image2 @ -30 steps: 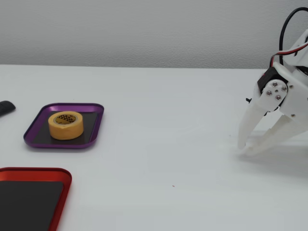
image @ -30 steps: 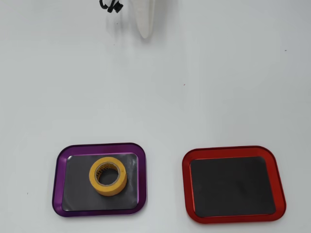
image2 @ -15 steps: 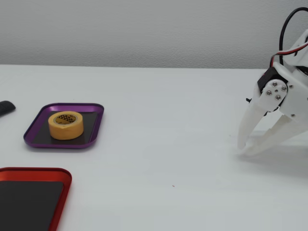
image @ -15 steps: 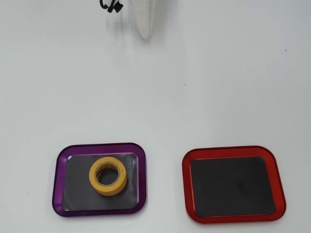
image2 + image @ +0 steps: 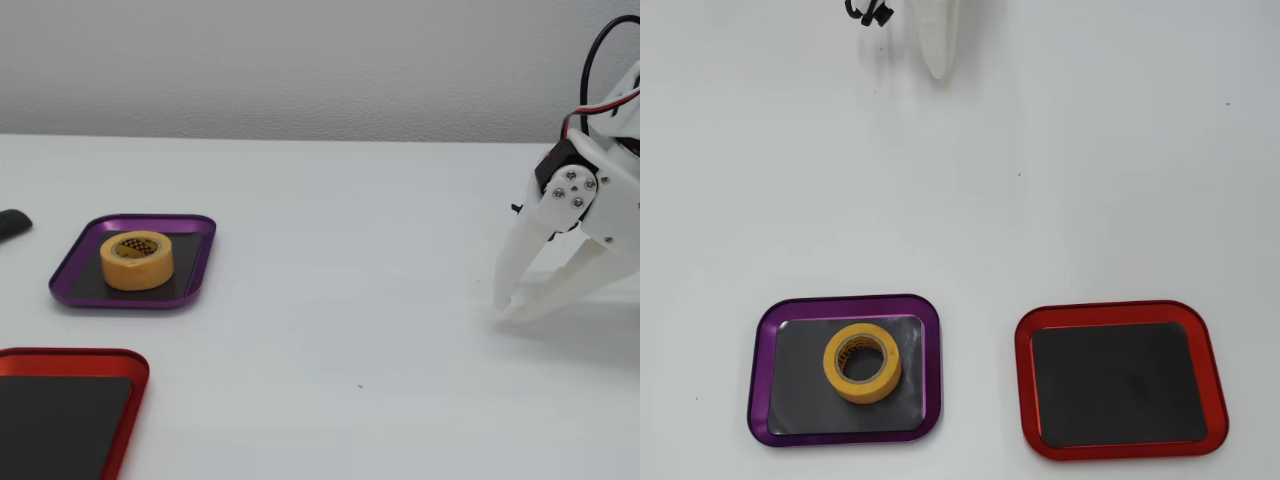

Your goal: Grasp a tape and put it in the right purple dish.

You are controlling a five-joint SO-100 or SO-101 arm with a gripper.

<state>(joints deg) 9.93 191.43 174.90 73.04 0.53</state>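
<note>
With the tape (image 5: 137, 259) already flat in the purple dish (image 5: 195, 262), the empty, closed fingers (image 5: 506, 309) resting well away could only disturb it by returning

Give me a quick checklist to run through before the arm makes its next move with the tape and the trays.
1. Tape inside the purple tray: ok, flat on the dark floor.
2. Tape free of the gripper: ok, far apart in the fixed view.
3. Gripper empty: ok, fingers closed, nothing between them.
4. Red tray empty: ok.
5. Table between gripper and trays clear: ok.
6. Fingertips off the table: cannot tell.
</note>
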